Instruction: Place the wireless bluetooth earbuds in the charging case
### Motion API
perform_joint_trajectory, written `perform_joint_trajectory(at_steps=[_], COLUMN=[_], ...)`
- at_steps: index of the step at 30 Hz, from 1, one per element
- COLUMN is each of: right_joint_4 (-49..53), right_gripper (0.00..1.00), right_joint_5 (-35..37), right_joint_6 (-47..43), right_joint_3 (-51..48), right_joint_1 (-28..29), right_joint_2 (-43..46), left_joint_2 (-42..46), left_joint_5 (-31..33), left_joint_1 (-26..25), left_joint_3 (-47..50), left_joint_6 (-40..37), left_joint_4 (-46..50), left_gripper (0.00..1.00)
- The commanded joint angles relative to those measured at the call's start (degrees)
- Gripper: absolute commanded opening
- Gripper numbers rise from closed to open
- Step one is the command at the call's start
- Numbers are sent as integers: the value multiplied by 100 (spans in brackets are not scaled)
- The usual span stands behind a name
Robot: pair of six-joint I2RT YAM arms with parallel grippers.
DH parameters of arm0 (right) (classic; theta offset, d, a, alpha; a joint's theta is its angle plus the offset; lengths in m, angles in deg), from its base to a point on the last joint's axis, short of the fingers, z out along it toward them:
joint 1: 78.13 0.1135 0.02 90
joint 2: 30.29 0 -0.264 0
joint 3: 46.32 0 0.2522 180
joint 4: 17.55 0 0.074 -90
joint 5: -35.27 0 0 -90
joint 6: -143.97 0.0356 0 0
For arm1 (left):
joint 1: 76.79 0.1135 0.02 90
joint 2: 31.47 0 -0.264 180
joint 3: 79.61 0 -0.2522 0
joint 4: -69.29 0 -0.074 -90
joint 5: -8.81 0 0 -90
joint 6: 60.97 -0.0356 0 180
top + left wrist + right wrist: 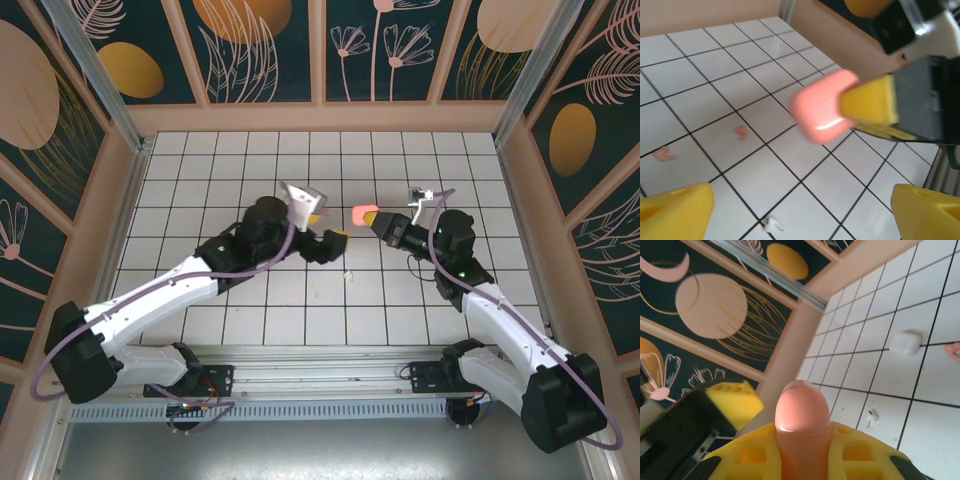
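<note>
From above we see the right pincer (372, 216) pressed onto a pink charging case (363, 214), held over the middle of the tiled worktop (250, 160), a little right of centre. The case's long axis runs left to right, with its rounded end towards the left pincer (329, 222) just beside it. That pincer stands spread. One pale speck (349, 273) lies on a tile nearer than both pincers; from here we cannot tell what it is.

The left wrist camera gives us what the overhead view lacks. Two salmon-pink earbuds (741, 131) (663, 154) lie apart on neighbouring tiles, and a white earbud (771, 223) rests on a grout line between the left pincer's wide-set yellow fingers (675, 210). The pink case (822, 112) juts out leftward from the right pincer's yellow pads (870, 100), rounded end free.

The right wrist camera looks along the case (802, 415). Its long axis comes straight out from between the yellow fingers (747, 452), which clamp its lower half. Beyond it a closed white charging case (906, 343) sits on the tiles, with a white earbud (871, 418) well apart from it. The earbuds are too small for us to tell which way they point.
</note>
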Motion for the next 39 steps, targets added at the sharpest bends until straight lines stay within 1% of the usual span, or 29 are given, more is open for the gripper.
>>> perform_joint_trajectory(at_steps=[1,3,5,6,7,9,11,14,16,19,23,24,26,30,34,39], right_joint_4=[-1243,-1554,-1813,-1935,-2102,-2409,-2546,-2501,-2471,-2446,-2464,-2473,-2565,-2787,-2799,-2805], right_gripper=[7,8,8,9,9,9,9,9,9,9,9,9,9,9,9,8], right_joint_5=[149,-20,-218,-244,-238,-228,-274,-431,-554,-705,-774,-722,-662,-606,-602,-500], right_joint_6=[269,323,356,378,417,535,618,605,584,559,531,526,532,609,585,516], right_joint_3=[-237,-272,-280,-299,-342,-406,-392,-247,-148,6,218,241,243,256,322,348], right_joint_1=[-9,-4,9,38,63,101,121,206,299,439,651,687,715,812,941,1016], right_joint_2=[122,55,-13,-23,-23,-19,-54,-159,-241,-387,-536,-547,-558,-692,-814,-901], left_joint_2=[267,185,120,62,-22,-187,-333,-513,-635,-728,-760,-753,-732,-678,-647,-664], left_joint_5=[-1154,-1912,-2700,-2988,-3189,-3329,-3372,-3455,-3558,-3583,-3524,-3478,-3403,-3194,-3061,-2750], left_joint_1=[545,743,835,882,912,951,958,976,991,1001,1002,1002,1008,1019,1024,1057], left_joint_3=[425,502,698,826,903,971,1015,1073,1056,952,1040,1069,1150,1283,1320,1357], left_joint_6=[782,946,1258,1540,1878,2297,2524,2878,3073,3128,3359,3397,3437,3437,3394,3291], left_joint_4=[-1216,-1648,-2521,-3037,-3471,-4011,-4359,-4866,-5136,-5072,-5317,-5325,-5320,-5145,-5014,-4530], left_gripper=[87,85,84,83,81,77,75,73,70,63,49,46,48,62,63,64])
